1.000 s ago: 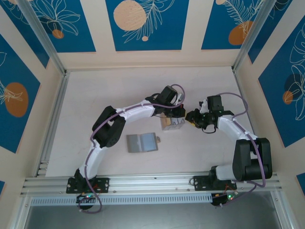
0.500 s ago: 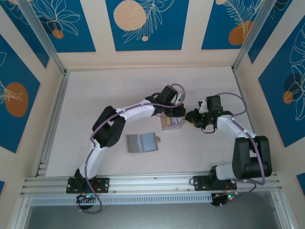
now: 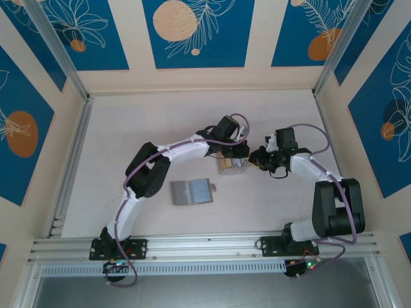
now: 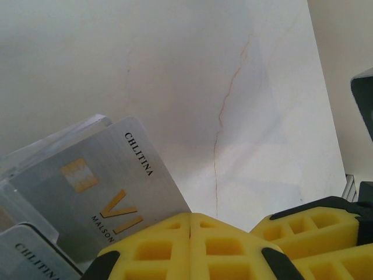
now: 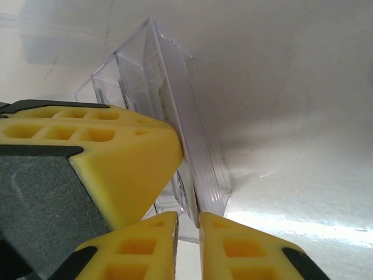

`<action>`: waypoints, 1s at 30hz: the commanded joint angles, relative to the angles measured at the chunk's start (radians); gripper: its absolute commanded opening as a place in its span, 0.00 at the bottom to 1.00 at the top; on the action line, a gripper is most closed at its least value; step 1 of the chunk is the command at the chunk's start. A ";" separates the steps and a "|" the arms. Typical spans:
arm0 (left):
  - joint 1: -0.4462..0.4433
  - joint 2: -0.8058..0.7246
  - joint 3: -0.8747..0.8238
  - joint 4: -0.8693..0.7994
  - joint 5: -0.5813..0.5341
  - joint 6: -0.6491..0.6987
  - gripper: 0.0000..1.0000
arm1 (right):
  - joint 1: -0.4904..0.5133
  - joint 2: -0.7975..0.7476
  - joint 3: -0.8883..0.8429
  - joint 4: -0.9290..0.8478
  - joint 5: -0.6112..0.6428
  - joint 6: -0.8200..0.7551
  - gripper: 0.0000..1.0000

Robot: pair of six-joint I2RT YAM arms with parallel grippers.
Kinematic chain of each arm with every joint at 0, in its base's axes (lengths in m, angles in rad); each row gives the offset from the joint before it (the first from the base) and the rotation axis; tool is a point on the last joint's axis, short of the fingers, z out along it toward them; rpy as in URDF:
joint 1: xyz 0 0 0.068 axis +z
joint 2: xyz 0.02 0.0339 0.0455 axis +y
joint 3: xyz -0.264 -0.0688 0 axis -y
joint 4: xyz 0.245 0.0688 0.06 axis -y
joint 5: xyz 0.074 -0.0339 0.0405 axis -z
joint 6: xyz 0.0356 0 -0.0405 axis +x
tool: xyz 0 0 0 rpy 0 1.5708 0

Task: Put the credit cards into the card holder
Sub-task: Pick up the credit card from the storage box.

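Clear plastic box [image 5: 166, 81] was not clamped by the right end effector [image 5: 187, 226].
Left end effector [image 4: 190, 224] was clenched; the box was best held steady, not squeezed hard.

Hemmed at the clear box [image 3: 232, 167]: left gripper [image 3: 232, 156] at 11 o'clock, right gripper [image 3: 253, 159] at 3. Open toward 6, bar the card holder [image 3: 191, 191] at 8.

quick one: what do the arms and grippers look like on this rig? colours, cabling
Same build on both: the left arm and right arm have white link shells, black joint housings and black bases, with a purple cable looped along each. The left gripper and right gripper have yellow fingers moulded with square grid pockets and black trim.
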 commanded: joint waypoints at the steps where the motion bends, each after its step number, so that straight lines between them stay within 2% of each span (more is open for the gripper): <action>1: -0.016 0.017 0.034 0.015 0.035 -0.013 0.03 | 0.012 0.012 0.027 0.013 -0.028 -0.004 0.16; 11: -0.017 0.020 0.035 0.027 0.047 -0.022 0.03 | 0.018 0.009 0.035 0.009 -0.027 -0.016 0.07; 14: -0.017 0.010 0.030 0.027 0.051 -0.022 0.03 | 0.023 0.006 0.046 0.000 -0.021 -0.021 0.00; 30: 0.053 -0.116 -0.114 0.178 0.135 -0.103 0.08 | 0.037 -0.081 0.075 -0.085 0.011 -0.051 0.00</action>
